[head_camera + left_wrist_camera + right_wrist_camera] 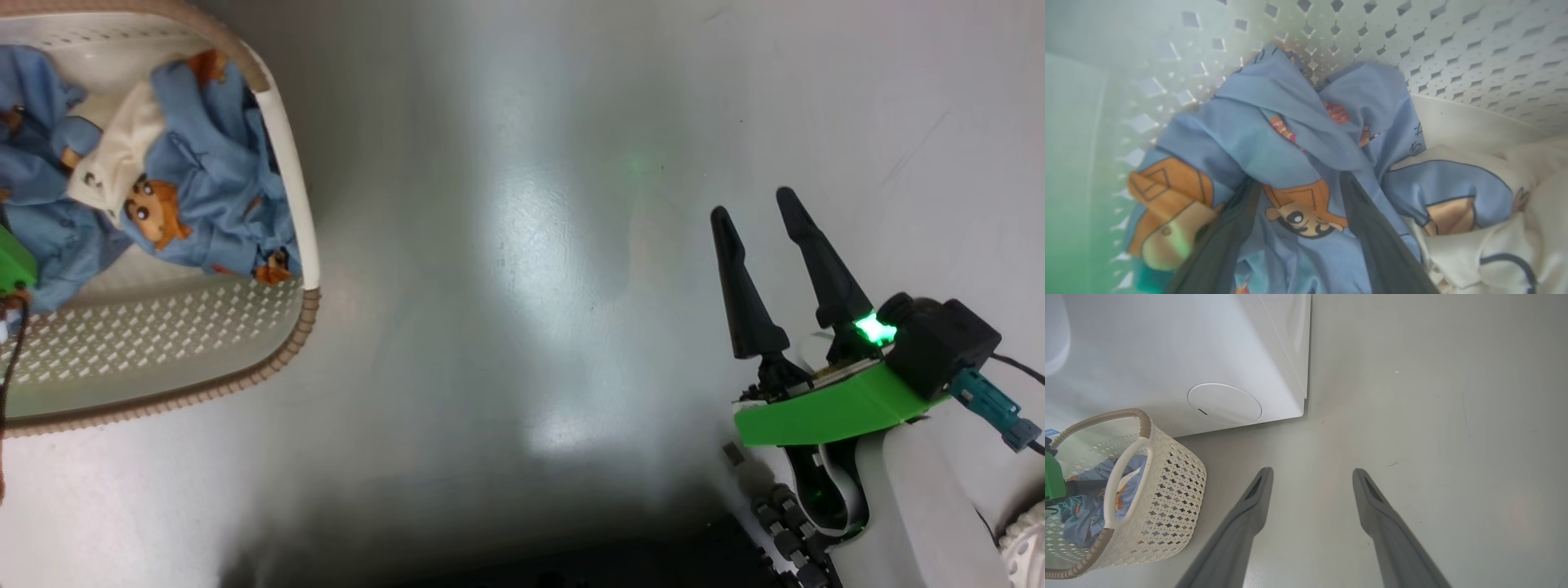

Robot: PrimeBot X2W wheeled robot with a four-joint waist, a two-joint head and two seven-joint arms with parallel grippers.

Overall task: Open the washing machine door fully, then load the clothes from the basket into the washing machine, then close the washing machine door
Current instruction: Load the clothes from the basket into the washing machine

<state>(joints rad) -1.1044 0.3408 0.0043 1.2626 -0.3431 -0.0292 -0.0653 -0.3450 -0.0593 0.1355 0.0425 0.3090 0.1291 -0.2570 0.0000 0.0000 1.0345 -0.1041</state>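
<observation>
Right wrist view takes in the biggest item, the washing machine [1167, 343], from low down: its white lower front and round filter cap [1224, 403], standing on the grey floor [1412, 416]. Whether the washing machine door stands open I cannot tell from this angle, so the first step can't be confirmed either way.

Just in front of the machine sits the basket [1175, 486], upright on the floor, and the clothes [212, 163] are in it: a rumpled heap of light-blue fabric with orange-brown cartoon faces and a cream piece across the top. By my reading nothing has been loaded yet, or at least a good pile remains.

Down inside the basket, the left gripper [1300, 181] has its two dark fingers spread wide and pushed onto the heap, straddling a fold of blue cloth that bears one of the faces. The jaws are not pinched together, so I judge the garment is not yet gripped. The close-up is soft and blurred, so how deep the tips sit is uncertain.

Well away from the basket, the right gripper [753, 204] hangs over bare floor, fingers parted and holding nothing.

Left to do, as I judge it: grasp, carry to the drum, repeat, then shut the door.
</observation>
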